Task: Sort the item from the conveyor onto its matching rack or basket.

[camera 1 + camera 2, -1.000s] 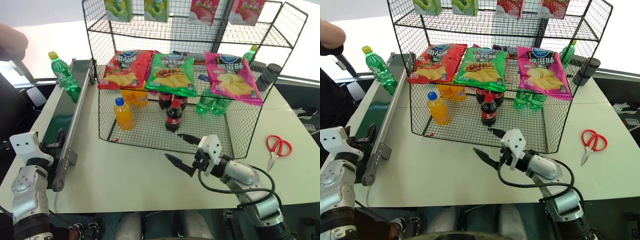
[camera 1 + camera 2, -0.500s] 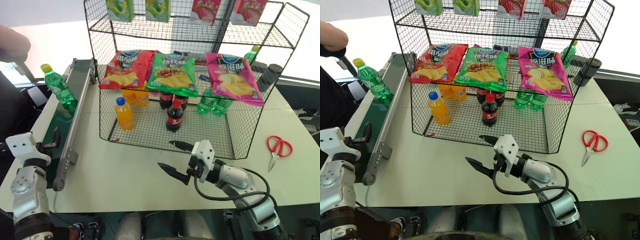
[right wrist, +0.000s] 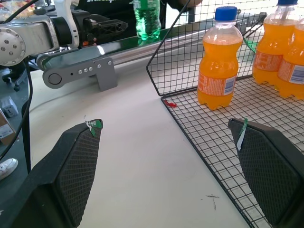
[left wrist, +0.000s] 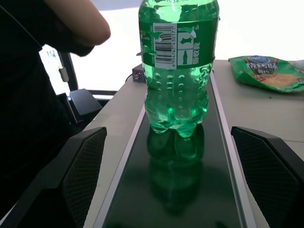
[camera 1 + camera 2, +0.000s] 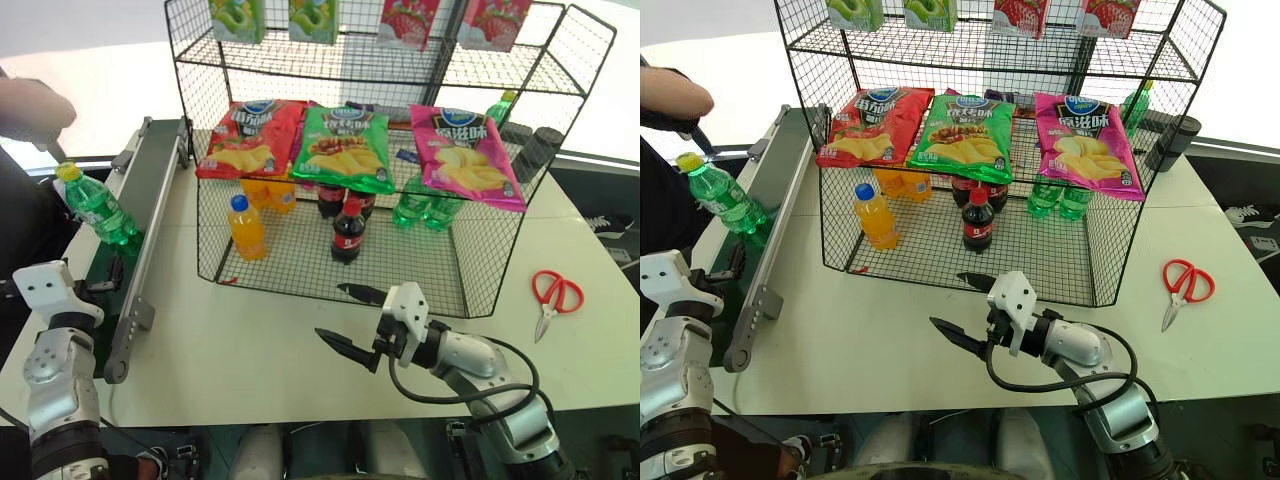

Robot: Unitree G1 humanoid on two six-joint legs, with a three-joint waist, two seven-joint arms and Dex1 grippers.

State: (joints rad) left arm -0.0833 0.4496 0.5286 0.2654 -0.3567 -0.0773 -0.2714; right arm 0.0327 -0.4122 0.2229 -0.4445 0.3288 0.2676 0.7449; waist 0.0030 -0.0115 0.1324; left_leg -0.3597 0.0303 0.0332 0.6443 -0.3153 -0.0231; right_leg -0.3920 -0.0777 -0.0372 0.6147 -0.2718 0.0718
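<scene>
The item, a clear-green bottle (image 5: 97,207) with a yellow cap, stands upright on the conveyor's dark-green belt (image 5: 118,248) at the table's left side. My left gripper (image 5: 108,280) is open at the belt's near end. In the left wrist view the bottle (image 4: 178,71) is straight ahead of the fingers, a little beyond their tips. My right gripper (image 5: 330,310) hangs open over the table just in front of the black wire rack (image 5: 300,265), holding nothing. The rack carries chip bags, orange-drink, cola and green bottles.
A person's elbow (image 5: 35,105) hovers at the far left, near the bottle. Red-handled scissors (image 5: 555,295) lie on the table to the right of the rack. An orange-drink bottle (image 3: 217,71) stands near the rack's front left corner.
The green bottle has travelled down the belt toward my left gripper. The person's elbow has come lower and further in. Both grippers stay open and about where they were.
</scene>
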